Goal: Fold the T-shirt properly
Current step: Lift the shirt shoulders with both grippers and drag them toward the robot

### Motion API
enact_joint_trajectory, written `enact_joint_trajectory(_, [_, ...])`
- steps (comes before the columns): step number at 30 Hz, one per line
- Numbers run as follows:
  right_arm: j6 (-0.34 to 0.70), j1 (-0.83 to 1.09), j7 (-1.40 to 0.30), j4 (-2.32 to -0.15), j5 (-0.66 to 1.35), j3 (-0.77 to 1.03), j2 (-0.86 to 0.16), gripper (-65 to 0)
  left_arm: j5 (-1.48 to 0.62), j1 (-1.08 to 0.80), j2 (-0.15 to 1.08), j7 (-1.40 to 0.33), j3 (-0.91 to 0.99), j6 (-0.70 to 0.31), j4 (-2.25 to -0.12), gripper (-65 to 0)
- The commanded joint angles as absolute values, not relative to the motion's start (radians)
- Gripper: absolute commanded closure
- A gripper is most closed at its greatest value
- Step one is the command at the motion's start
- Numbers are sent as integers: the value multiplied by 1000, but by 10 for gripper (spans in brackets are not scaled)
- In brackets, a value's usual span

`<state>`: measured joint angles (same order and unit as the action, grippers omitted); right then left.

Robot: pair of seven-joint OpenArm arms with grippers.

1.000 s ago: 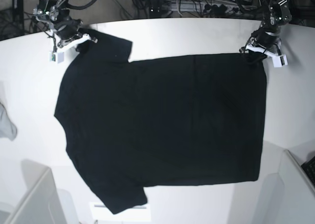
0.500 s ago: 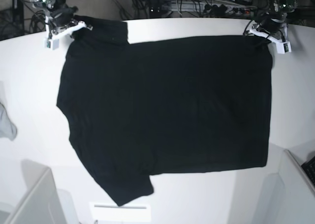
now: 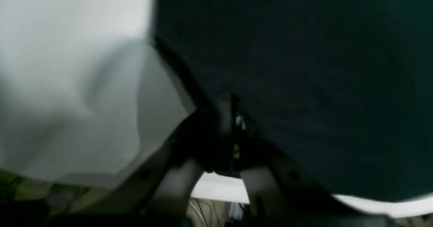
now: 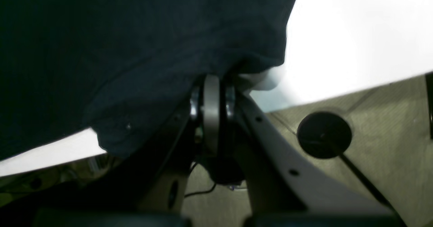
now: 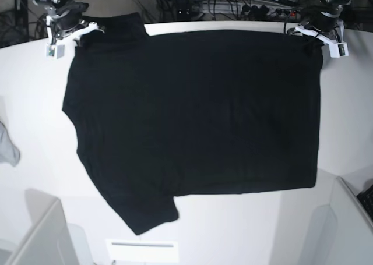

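The black T-shirt (image 5: 192,113) lies spread, plain side up, across the white table (image 5: 349,119), its far edge lifted toward the table's back. My left gripper (image 5: 312,36) is shut on the shirt's far right corner, seen up close as dark cloth (image 3: 304,68) pinched in the left gripper (image 3: 231,118). My right gripper (image 5: 81,33) is shut on the far left sleeve; in the right wrist view the T-shirt (image 4: 135,51) bunches over the right gripper (image 4: 211,85). One sleeve (image 5: 145,212) hangs toward the near edge.
A small grey cloth scrap (image 5: 7,145) lies at the table's left edge. White bins stand at the near left (image 5: 41,236) and near right (image 5: 352,218). Cables and gear crowd the floor behind the table (image 5: 245,3).
Both grippers have pulled back toward the table's far edge, dragging the shirt with them. The whole shirt has slid farther away and its far edge now reaches the table's back.
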<state>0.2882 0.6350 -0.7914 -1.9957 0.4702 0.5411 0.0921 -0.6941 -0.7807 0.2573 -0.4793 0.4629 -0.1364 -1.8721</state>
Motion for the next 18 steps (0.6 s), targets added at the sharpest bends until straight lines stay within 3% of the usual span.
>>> enact_joint_trajectory(1, [291,619,-769,-2012,478,549,87,0,-704,-785,265,-460,464,-140,-1894,0])
enact_joint_trajectory(4, [291,590,-771,-2012,478,542,88,0,-704,-750,265,-467,464,-139,-1899,0])
enact_joint_trajectory(12, [291,473,-783,-2011,472,541,81,0,-704,-584,259,-688,475,-139,-1896,0])
enact_joint_trajectory(18, [289,349,-897,-1988,470,542,61,0,-704,-486,257,-796,475,-137,-1893,0])
